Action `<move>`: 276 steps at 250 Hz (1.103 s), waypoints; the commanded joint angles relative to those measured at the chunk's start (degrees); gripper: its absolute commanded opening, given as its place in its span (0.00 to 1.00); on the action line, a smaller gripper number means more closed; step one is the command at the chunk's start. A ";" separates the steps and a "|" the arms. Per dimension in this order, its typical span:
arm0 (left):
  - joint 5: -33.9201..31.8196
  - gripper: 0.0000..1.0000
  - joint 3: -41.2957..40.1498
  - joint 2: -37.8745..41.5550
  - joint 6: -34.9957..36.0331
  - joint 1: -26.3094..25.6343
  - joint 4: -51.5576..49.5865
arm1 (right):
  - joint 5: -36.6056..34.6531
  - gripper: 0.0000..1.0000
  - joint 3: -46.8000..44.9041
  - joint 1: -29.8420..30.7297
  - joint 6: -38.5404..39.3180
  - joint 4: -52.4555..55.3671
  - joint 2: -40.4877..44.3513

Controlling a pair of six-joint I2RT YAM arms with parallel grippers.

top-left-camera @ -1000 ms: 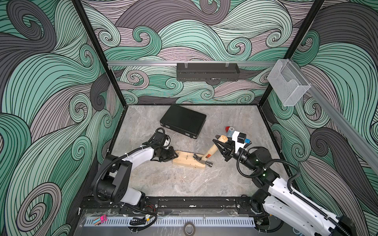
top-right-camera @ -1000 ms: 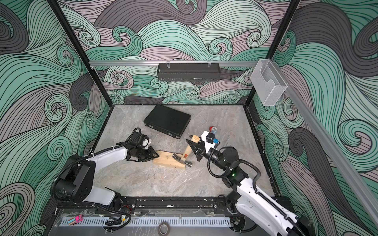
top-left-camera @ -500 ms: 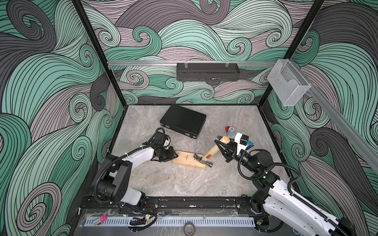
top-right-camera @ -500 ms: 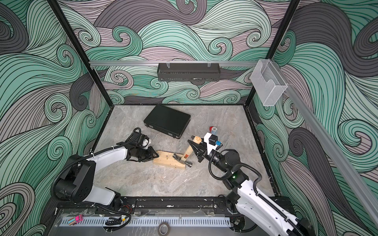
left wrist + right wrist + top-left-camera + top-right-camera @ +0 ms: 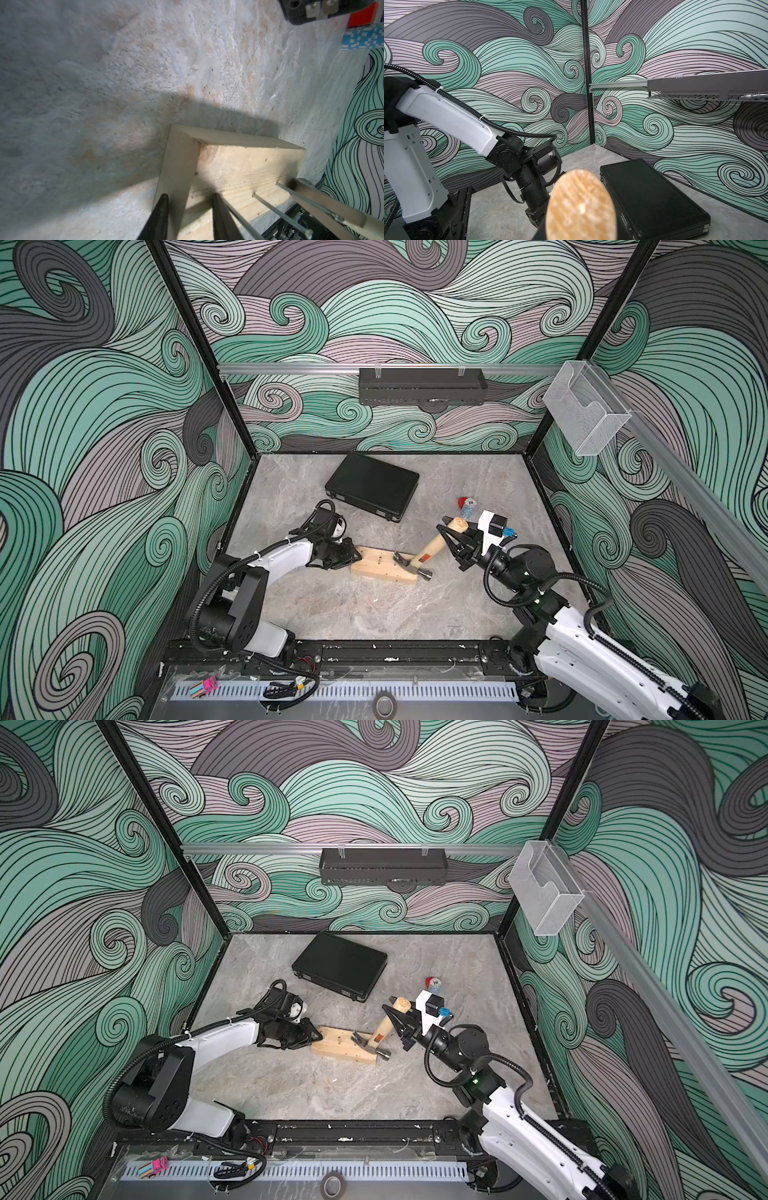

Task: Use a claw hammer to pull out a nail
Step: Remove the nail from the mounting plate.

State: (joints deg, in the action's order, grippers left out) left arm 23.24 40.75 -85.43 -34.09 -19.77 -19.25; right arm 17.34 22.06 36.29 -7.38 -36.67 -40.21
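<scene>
Readable in both top views: the number "10", dark on a pale round face topping a small blue-and-white speckled stack (image 5: 468, 510) on the table (image 5: 374, 605), just beside a red piece (image 5: 462, 502). Same stack in the left wrist view: pattern only, no digits legible. Orange-and-black label (image 5: 422, 559) on the claw hammer (image 5: 435, 544) handle: printing too small to make out.

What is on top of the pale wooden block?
The claw hammer's grey steel head lies on the block, beside thin upright nails. Any nail under its claw is covered.
</scene>
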 commanded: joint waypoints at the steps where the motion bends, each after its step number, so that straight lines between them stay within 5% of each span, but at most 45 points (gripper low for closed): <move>1: -11.77 0.31 -4.08 -5.14 -0.41 0.52 -9.85 | -0.73 0.00 -3.52 -0.28 -3.52 8.28 -0.33; 276: -11.83 0.31 -4.12 -5.32 -0.39 0.52 -9.71 | -2.89 0.00 -7.69 -0.49 -4.58 6.50 2.50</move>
State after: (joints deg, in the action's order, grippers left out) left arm 23.42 40.80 -85.65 -34.06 -19.68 -19.38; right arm 14.52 17.78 35.86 -9.80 -40.16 -36.71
